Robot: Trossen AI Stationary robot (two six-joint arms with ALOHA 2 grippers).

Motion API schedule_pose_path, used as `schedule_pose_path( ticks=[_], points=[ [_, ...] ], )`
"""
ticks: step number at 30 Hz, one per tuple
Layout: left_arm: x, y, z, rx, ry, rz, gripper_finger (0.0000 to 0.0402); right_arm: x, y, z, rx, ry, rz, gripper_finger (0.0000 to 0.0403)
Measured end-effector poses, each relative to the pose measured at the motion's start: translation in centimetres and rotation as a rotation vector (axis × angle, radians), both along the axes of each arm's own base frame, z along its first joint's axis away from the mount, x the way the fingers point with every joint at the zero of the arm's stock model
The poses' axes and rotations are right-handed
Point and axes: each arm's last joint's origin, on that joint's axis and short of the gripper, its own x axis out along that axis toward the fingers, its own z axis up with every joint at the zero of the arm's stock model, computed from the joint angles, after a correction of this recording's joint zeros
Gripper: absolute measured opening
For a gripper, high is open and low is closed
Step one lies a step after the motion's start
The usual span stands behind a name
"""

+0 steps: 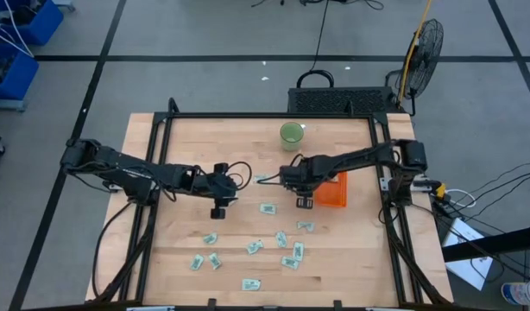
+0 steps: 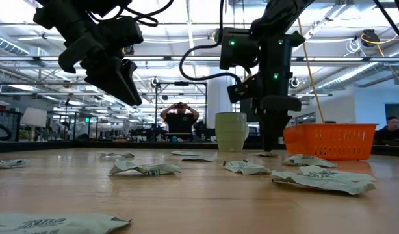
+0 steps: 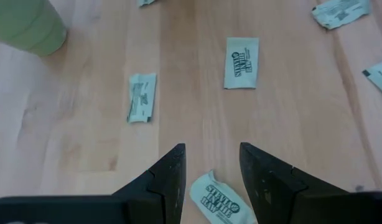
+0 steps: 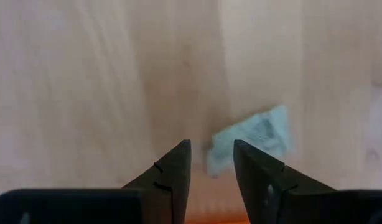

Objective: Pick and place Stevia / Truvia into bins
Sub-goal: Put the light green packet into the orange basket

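Several pale green and white Stevia sachets (image 1: pixel 268 208) lie flat and scattered on the wooden table, most toward its near edge. The orange bin (image 1: pixel 332 188) stands right of centre. My left gripper (image 1: pixel 219 200) hangs open, raised above the table (image 2: pixel 131 97). In its wrist view one sachet (image 3: pixel 217 200) lies below the gap between its fingers (image 3: pixel 213 149). My right gripper (image 1: pixel 287 179) is open and points down just left of the bin, fingertips near the tabletop (image 2: pixel 271 146). A blurred sachet (image 4: pixel 253 140) lies just beyond its fingertips (image 4: pixel 211 144).
A round green cup (image 1: pixel 292 133) stands at the table's far side, behind the right gripper. A black metal frame (image 1: pixel 265 116) runs around the table. Bare wood (image 1: pixel 187 147) lies at the far left. In the low view, people (image 2: pixel 180 120) stand in the room beyond.
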Motion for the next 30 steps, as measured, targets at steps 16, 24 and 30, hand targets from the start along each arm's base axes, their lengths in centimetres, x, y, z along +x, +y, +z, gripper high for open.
schedule_pose_path(
  ticks=[16,24,30],
  points=[
    [0.0,0.0,0.0,0.017,0.005,-0.020,0.0157,-0.9,-1.1,-1.2,0.084,-0.001,-0.068,0.0116],
    [0.0,0.0,0.0,0.017,0.005,-0.020,0.0157,-1.8,-1.5,-2.2,0.088,0.019,-0.104,0.0080],
    [0.0,0.0,0.0,-0.002,0.002,-0.002,0.0157,-1.8,-1.8,-1.8,0.082,0.008,-0.098,0.0009]
  ],
)
